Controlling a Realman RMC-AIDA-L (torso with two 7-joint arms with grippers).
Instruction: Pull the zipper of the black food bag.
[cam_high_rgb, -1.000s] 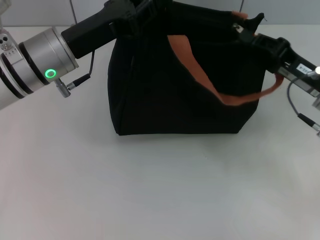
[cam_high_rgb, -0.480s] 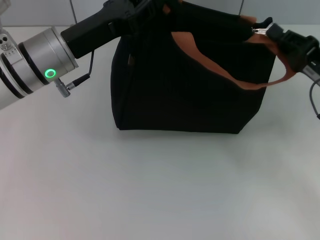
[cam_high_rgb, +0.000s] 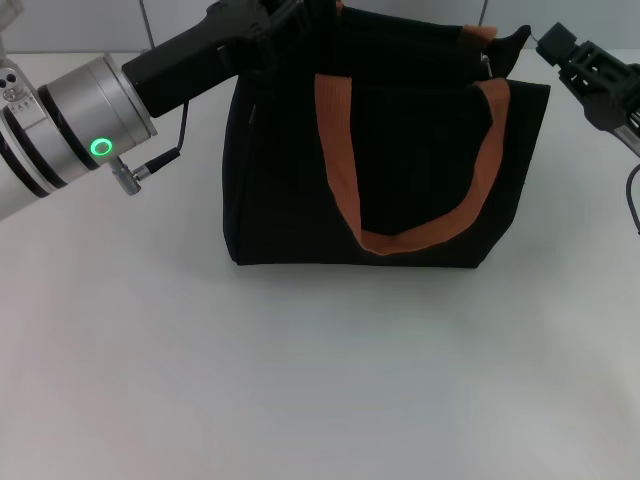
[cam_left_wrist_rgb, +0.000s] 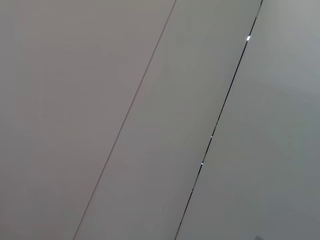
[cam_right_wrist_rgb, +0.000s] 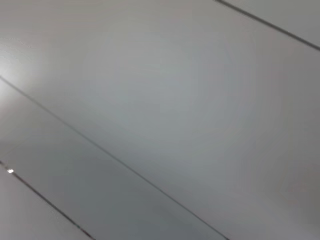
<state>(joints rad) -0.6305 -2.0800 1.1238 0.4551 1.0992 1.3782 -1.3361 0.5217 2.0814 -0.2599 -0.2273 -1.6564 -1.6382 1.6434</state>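
Since half a second ago my right gripper (cam_high_rgb: 556, 42) has let go and backed off toward my right, and the orange-brown webbing handle (cam_high_rgb: 415, 236) has dropped flat against the front of the boxy black fabric food bag (cam_high_rgb: 290, 190), which now stands square on the white tabletop (cam_high_rgb: 320, 380). From the head camera, the small silvery zipper pull (cam_high_rgb: 486, 63) sits at the bag's top right corner, just left of the right fingers, zip line running left-right; I cannot tell their opening. My left gripper (cam_high_rgb: 300, 12) is at the top left corner, fingers hidden. Both wrist cameras show only pale wall panels.
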